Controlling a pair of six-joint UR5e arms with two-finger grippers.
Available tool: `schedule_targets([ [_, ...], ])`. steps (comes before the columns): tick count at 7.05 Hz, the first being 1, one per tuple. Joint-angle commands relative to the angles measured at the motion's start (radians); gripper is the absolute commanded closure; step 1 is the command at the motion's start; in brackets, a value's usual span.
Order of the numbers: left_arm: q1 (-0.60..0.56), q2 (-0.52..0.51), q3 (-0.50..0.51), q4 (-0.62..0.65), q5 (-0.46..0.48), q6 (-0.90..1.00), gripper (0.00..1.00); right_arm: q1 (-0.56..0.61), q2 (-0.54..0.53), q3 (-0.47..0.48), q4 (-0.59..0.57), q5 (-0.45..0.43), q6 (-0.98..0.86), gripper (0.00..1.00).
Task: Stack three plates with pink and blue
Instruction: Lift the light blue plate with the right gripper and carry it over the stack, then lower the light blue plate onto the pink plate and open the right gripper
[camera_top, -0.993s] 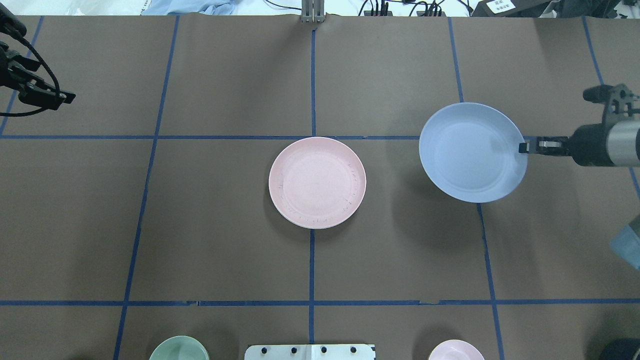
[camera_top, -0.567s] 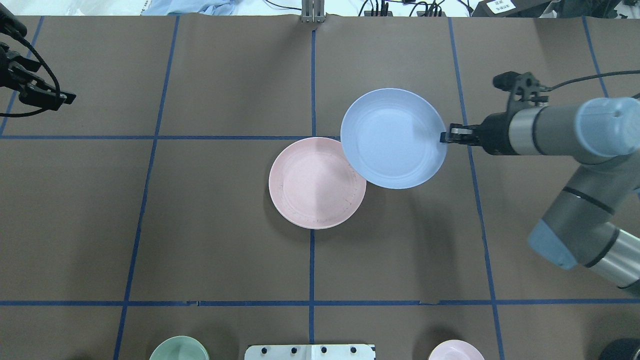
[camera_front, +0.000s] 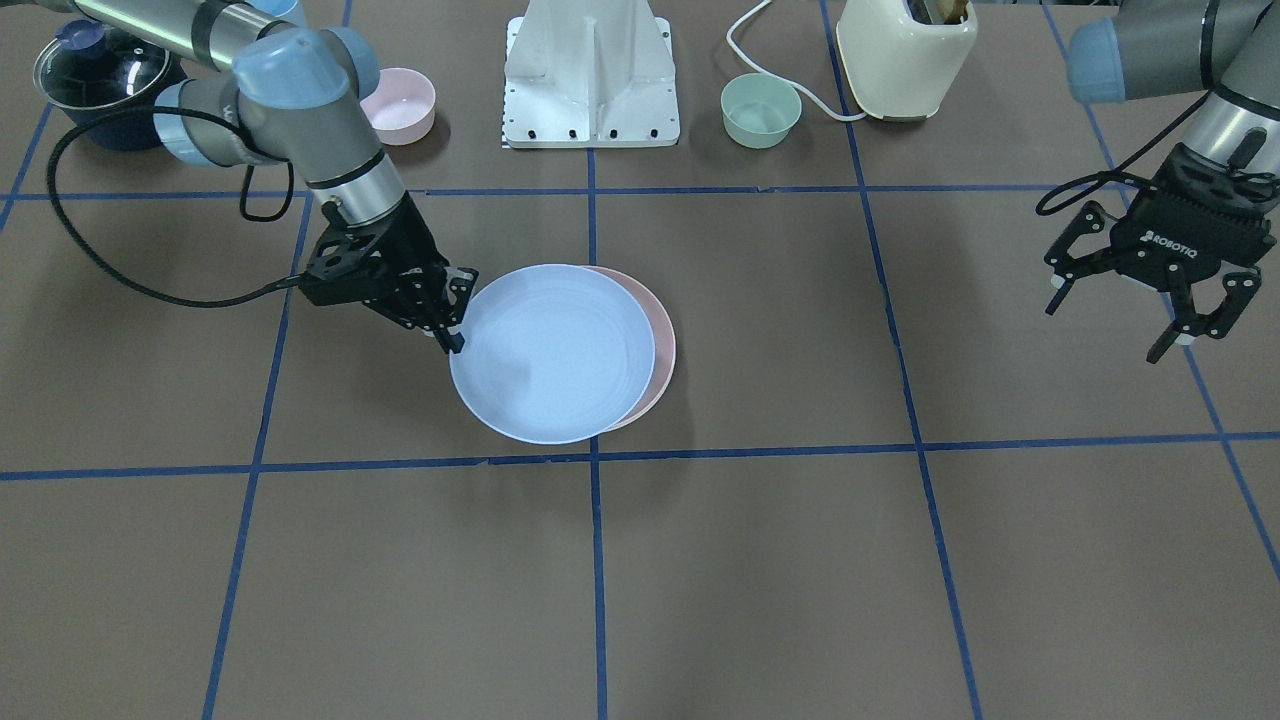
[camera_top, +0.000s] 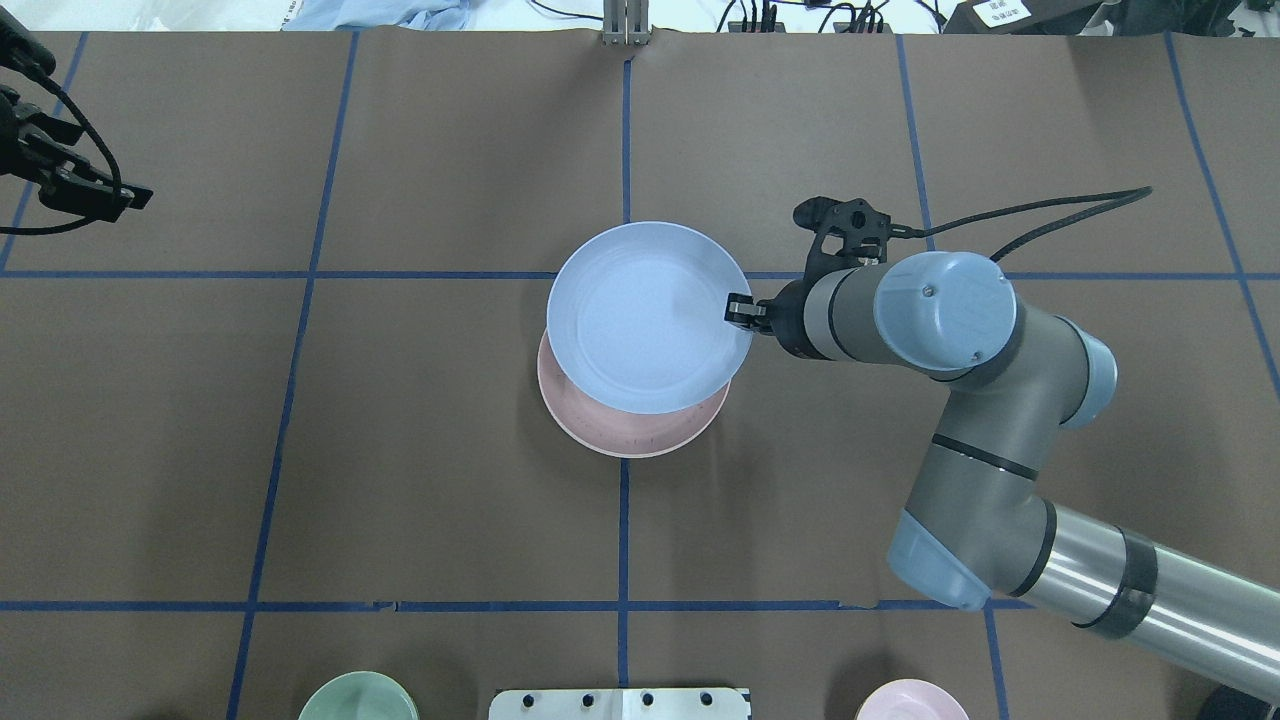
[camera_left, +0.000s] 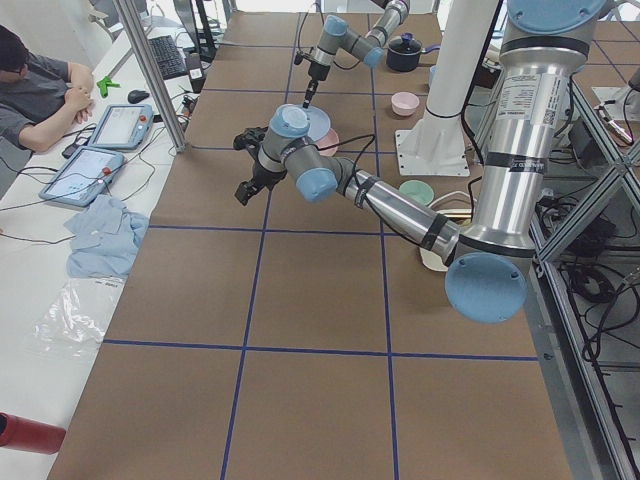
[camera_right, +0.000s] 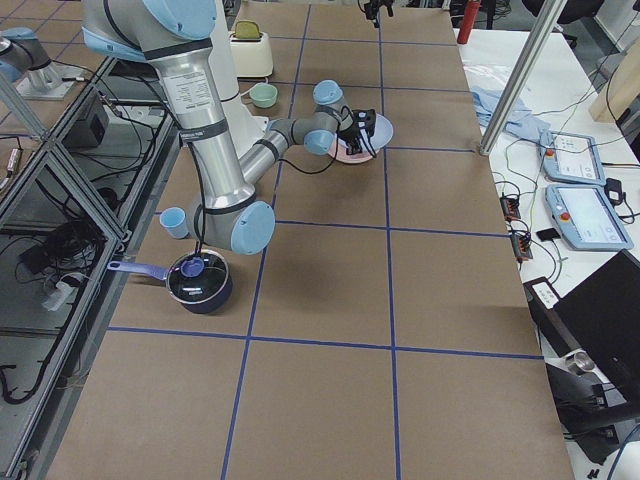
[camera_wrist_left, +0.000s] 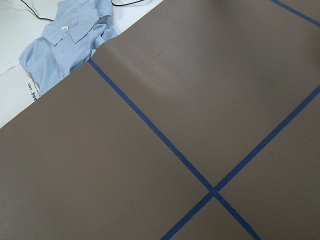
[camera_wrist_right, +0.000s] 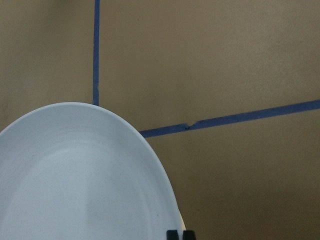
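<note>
Blue plate (camera_top: 648, 318), round, matte, over pink plate (camera_top: 640, 437)

Brown table (camera_top: 400, 450) with blue tape grid. On it: pink plate (camera_top: 630, 437) at centre; green bowl (camera_front: 761, 110), pink bowl (camera_front: 400, 103), cream toaster (camera_front: 905, 55), dark lidded pot (camera_front: 90, 80), white robot base (camera_front: 590, 80) along robot's edge.

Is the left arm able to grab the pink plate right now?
Probably not easily. The blue plate, held by the right gripper, covers most of the pink plate; only a rim sliver shows. The left gripper hangs open, far off.
</note>
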Motion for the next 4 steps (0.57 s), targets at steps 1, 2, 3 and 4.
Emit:
schedule_targets([
  [1, 0.000, 0.000, 0.001, 0.000, 0.000, 0.000, 0.00, -0.038, 0.029, -0.004, -0.060, -0.032, 0.005, 1.00],
  [2, 0.000, 0.000, 0.001, 0.000, 0.000, 0.000, 0.00, -0.054, 0.037, -0.014, -0.060, -0.051, 0.005, 0.19],
  [3, -0.001, 0.000, 0.001, 0.000, 0.000, 0.000, 0.00, -0.069, 0.052, -0.027, -0.068, -0.122, 0.005, 0.00],
  [4, -0.001, 0.000, 0.001, -0.002, 0.000, 0.000, 0.00, -0.069, 0.072, -0.029, -0.112, -0.123, 0.004, 0.00],
])
